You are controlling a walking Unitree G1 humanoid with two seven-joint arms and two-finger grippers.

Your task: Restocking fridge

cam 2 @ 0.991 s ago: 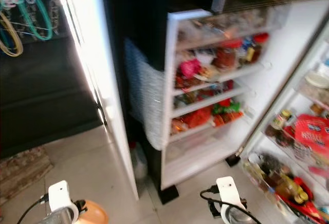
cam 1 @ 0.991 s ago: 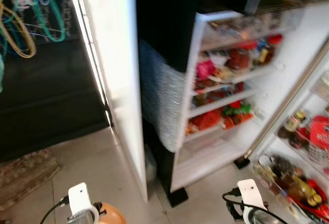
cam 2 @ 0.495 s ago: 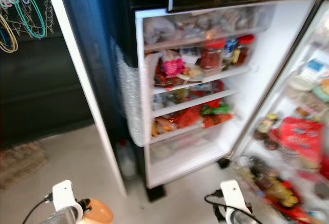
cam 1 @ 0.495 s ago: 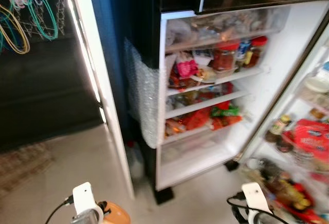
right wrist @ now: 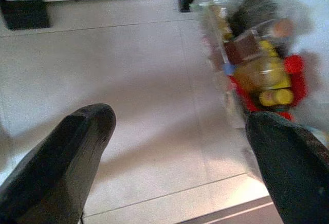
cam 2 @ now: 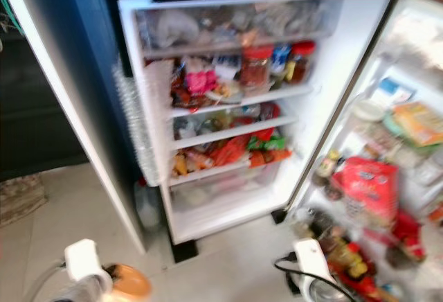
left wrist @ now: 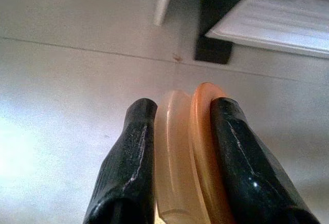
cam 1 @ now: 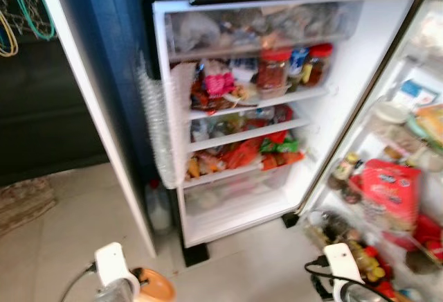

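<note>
I'm standing in front of the open fridge [cam 1: 332, 118] with the item to be stocked in hand. My left pincer [left wrist: 177, 126] is clamped on a flat round container, a pale half and an orange half pressed together edge-on between the two black fingers [left wrist: 128, 157]; from the head camera it shows as an orange disc [cam 1: 154, 287] low over the tiled floor [cam 1: 62, 246]. My right pincer [right wrist: 175, 147] hangs with its fingers spread wide and nothing between them, above the floor beside the bottles in the bottom rack of the fridge door [cam 1: 408, 177].

I judge this as the approach step: the container is carried but not yet raised toward any shelf. The middle shelves [cam 1: 242, 136] look crowded with packets and jars, while the clear drawer [cam 1: 235, 188] at the bottom seems to have more room, though the blur makes that uncertain. Next I need to pick a free spot, lift the left arm to that height and turn the container flat before sliding it in.
</note>
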